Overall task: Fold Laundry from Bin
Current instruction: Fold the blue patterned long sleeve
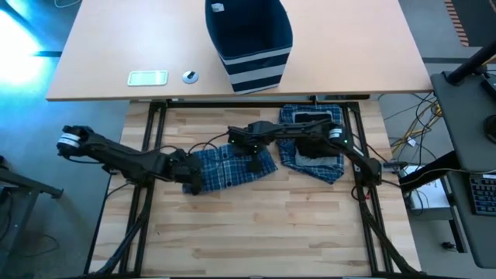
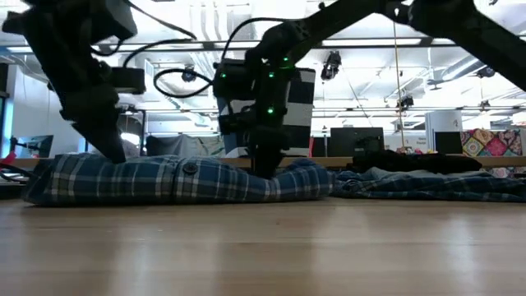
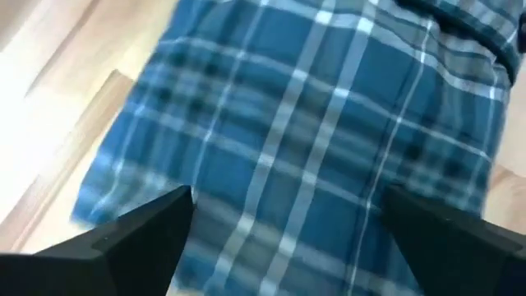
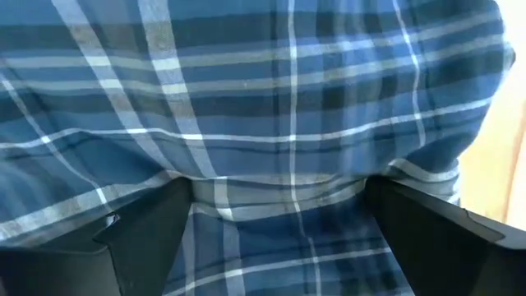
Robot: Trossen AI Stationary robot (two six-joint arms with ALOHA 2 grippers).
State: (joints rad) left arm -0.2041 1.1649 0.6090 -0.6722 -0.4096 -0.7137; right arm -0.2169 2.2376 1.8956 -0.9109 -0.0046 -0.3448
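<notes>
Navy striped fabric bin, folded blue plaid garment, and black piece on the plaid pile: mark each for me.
Navy striped fabric bin point(image 1: 256, 70), high view, striped front wall.
Folded blue plaid garment point(image 1: 225, 167), high view, middle of cloth.
Black piece point(image 1: 314, 146), high view, its centre, atop the plaid pile.

Soft plaid cloth laundry point(image 1: 229, 167), matt wooden table point(image 1: 256, 225)
</notes>
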